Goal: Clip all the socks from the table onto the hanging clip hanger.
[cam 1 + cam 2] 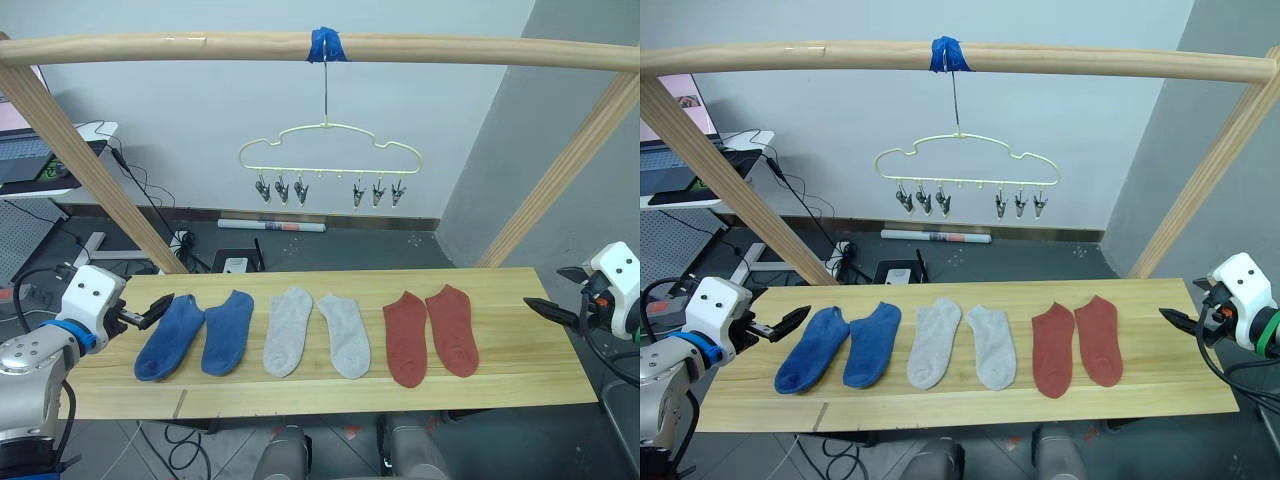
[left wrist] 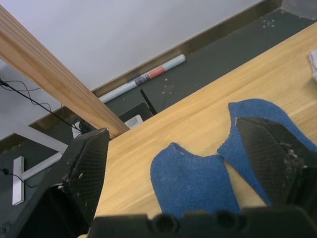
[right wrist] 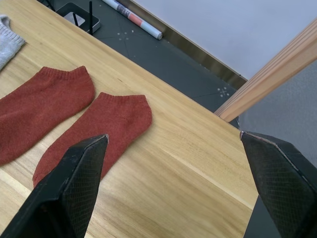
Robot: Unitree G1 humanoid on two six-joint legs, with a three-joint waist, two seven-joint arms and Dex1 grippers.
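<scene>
Nothing's clipped yet: all six socks [image 1: 318,335] lie on the table [image 1: 520,365], clip hanger [image 1: 328,160] bare, left hand [image 1: 152,312] and right hand [image 1: 548,310] both open and empty.

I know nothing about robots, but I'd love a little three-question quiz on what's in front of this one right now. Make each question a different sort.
1. How many socks lie on the table, and in which colours?
2. True or false: a sock already hangs from the clip hanger.
3. Multiple choice: which sock lies nearest the left gripper? A) a blue sock B) a grey sock C) a red sock

Key:
1. Six: two blue, two grey, two red, in a row.
2. False; all six clips are bare.
3. A. The left gripper, fingers open, sits by the blue pair; the right gripper, also open, is at the table's other end, past the red pair.
</scene>
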